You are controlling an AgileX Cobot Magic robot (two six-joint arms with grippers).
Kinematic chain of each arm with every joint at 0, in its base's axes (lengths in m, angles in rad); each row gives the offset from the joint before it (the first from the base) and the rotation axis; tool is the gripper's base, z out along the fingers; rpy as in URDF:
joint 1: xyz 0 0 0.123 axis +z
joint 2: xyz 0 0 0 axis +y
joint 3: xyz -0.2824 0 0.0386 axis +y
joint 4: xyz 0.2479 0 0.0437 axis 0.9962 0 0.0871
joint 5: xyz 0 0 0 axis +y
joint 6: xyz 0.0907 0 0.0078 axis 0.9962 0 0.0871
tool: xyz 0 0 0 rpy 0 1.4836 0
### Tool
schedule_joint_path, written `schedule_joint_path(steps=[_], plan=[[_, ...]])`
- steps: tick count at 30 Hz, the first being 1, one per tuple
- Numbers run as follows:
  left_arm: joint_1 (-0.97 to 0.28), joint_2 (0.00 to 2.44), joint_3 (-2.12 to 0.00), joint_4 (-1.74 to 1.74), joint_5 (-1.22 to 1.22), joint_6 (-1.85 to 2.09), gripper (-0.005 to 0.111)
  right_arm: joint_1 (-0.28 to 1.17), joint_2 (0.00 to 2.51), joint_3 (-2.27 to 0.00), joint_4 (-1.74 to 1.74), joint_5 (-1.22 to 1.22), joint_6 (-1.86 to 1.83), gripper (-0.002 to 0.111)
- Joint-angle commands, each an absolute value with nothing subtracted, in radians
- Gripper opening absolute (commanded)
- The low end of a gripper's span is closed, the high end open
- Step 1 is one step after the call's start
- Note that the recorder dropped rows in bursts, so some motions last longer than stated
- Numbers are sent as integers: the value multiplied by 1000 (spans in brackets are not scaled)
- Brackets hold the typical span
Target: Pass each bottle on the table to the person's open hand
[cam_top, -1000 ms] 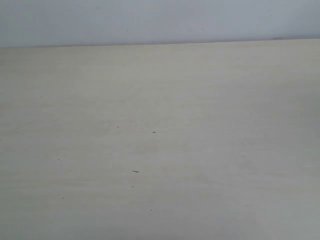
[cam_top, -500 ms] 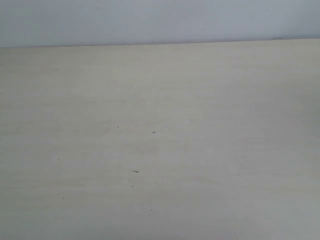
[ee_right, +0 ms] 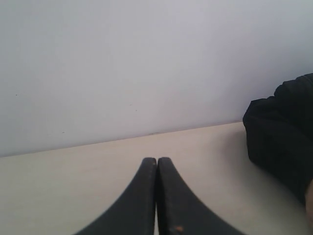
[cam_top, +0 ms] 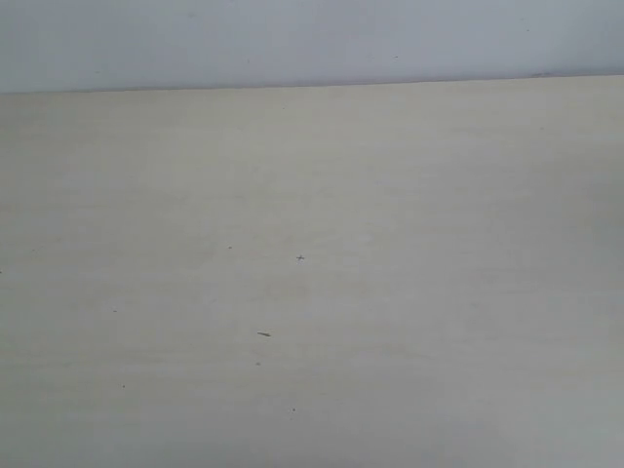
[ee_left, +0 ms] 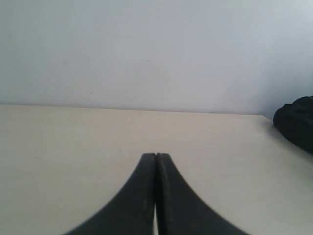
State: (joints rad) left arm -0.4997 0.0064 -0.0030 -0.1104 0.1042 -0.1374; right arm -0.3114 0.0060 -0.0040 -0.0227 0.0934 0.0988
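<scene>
No bottle shows in any view, and no open hand either. The pale beige table fills the exterior view, marked only by a few tiny dark specks. Neither arm appears in that view. In the left wrist view my left gripper is shut, its two black fingers pressed together with nothing between them, well above the table. In the right wrist view my right gripper is likewise shut and holds nothing, above the table.
A person's black sleeve sits at the table's edge in the right wrist view, and a dark shape, likely the same sleeve, shows in the left wrist view. A plain pale wall stands behind the table's far edge.
</scene>
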Motion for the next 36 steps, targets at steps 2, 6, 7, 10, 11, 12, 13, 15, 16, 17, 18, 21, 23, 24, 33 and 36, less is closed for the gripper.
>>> schedule_joint_path(steps=[2, 6, 7, 10, 11, 12, 13, 15, 16, 17, 18, 21, 23, 24, 33, 36], plan=[[-497, 0, 0, -107, 105, -135, 0, -308, 0, 0, -32, 94, 92, 0], [-401, 0, 0, -82, 102, -28, 0, -308, 0, 0, -32, 96, 92, 0], [-359, 0, 0, -82, 95, -28, 0, -308, 0, 0, -32, 96, 92, 0], [-222, 0, 0, -82, 90, -28, 0, -308, 0, 0, -32, 96, 92, 0], [-172, 0, 0, -82, 90, -31, 0, -308, 0, 0, -32, 96, 92, 0], [-125, 0, 0, -88, 90, -39, 0, -308, 0, 0, -32, 96, 92, 0], [-83, 0, 0, -91, 90, -55, 0, -308, 0, 0, -32, 96, 92, 0], [-29, 0, 0, -91, 104, -80, 0, -308, 0, 0, -32, 96, 92, 0], [-14, 0, 0, -91, 117, -83, 0, -308, 0, 0, -32, 96, 92, 0], [-10, 0, 0, -91, 129, -83, 0, -308, 0, 0, -32, 96, 92, 0], [-8, 0, 0, -91, 138, -83, 0, -308, 0, 0, -32, 96, 92, 0], [-12, 0, 0, -91, 142, -83, 0, -308, 0, 0, -32, 96, 92, 0], [-12, 0, 0, -91, 142, -83, 0, -308, 0, 0, -32, 96, 92, 0], [-12, 0, 0, -91, 142, -83, 0, -308, 0, 0, -32, 96, 92, 0], [-12, 0, 0, -91, 147, -86, 0, -308, 0, 0, -32, 96, 99, 0], [-12, 0, 0, -91, 148, -83, 0, -308, 0, 0, -32, 96, 99, 0]])
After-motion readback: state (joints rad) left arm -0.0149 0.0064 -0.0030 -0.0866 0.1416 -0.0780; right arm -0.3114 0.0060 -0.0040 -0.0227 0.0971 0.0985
